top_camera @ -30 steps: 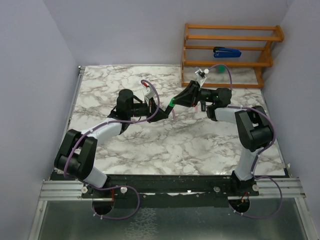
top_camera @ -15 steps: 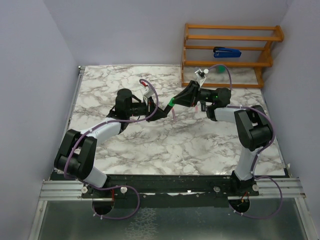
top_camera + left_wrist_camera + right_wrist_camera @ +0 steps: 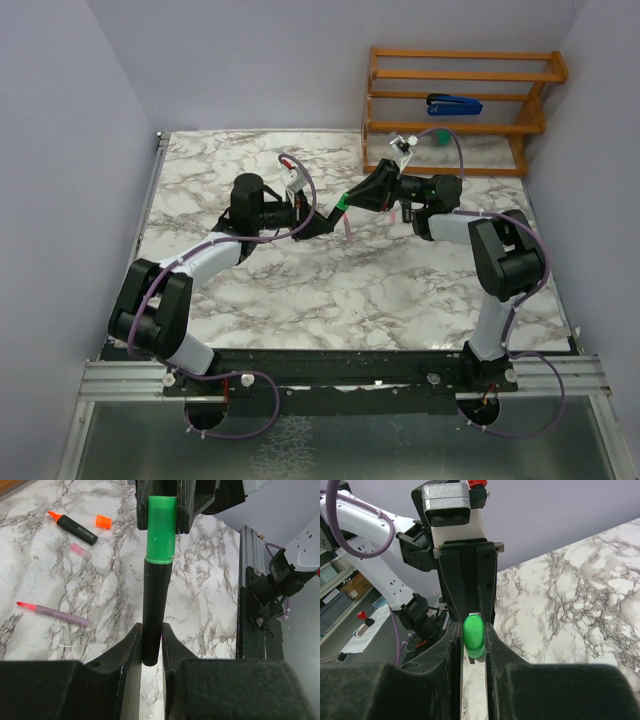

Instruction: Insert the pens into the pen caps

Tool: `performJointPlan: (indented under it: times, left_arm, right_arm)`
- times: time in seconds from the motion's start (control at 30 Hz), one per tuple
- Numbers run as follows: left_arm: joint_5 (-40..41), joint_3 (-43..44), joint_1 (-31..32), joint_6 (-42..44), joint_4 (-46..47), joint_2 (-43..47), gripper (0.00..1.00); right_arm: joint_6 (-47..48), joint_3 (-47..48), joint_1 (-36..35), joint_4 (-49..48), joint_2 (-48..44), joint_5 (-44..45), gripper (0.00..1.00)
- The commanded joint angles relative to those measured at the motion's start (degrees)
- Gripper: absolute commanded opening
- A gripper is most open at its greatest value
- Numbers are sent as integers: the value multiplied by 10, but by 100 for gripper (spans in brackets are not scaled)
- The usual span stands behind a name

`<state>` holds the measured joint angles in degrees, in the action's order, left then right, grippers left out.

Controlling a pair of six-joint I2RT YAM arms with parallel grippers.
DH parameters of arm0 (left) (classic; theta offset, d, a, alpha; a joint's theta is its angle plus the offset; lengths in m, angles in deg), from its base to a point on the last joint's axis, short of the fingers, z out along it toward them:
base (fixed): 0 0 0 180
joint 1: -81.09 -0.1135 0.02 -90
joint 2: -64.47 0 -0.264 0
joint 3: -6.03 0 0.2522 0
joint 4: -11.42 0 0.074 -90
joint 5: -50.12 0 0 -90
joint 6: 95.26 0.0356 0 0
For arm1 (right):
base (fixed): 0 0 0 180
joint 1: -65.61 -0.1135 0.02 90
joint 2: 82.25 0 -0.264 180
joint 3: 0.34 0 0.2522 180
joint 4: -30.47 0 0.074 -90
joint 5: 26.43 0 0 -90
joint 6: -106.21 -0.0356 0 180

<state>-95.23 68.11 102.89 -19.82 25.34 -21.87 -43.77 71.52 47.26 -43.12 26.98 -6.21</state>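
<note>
The left gripper (image 3: 152, 645) was closed tight on the smooth barrel of the black pen (image 3: 154, 590), holding it above the marbled table (image 3: 210, 605). The right gripper (image 3: 473, 630) pinched the glossy green cap (image 3: 473, 636), which seemed fully seated on the pen's tip. The orange cap (image 3: 103, 521), the orange-tipped pen (image 3: 76, 528) and the slim pink pen (image 3: 52, 613) lay on the table.
</note>
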Motion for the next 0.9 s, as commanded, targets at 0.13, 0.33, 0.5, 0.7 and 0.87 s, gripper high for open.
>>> performJointPlan:
  times: [0.13, 0.33, 0.5, 0.7, 0.87]
  left_arm:
    - [80, 96, -11, -10, 169, 14, 0]
    - [72, 103, -11, -36, 204, 0, 0]
    - [52, 109, -11, -59, 229, -7, 0]
    - [9, 126, -11, -108, 274, -20, 0]
    - [-7, 136, -11, -135, 306, -22, 0]
  right_arm:
    - [-13, -24, -58, -134, 42, -158, 1]
    - [-13, -19, -64, -134, 48, -159, 1]
    - [-7, -21, -68, -134, 49, -159, 1]
    - [-4, -19, -76, -134, 55, -168, 1]
    - [-6, -17, -79, -134, 54, -178, 1]
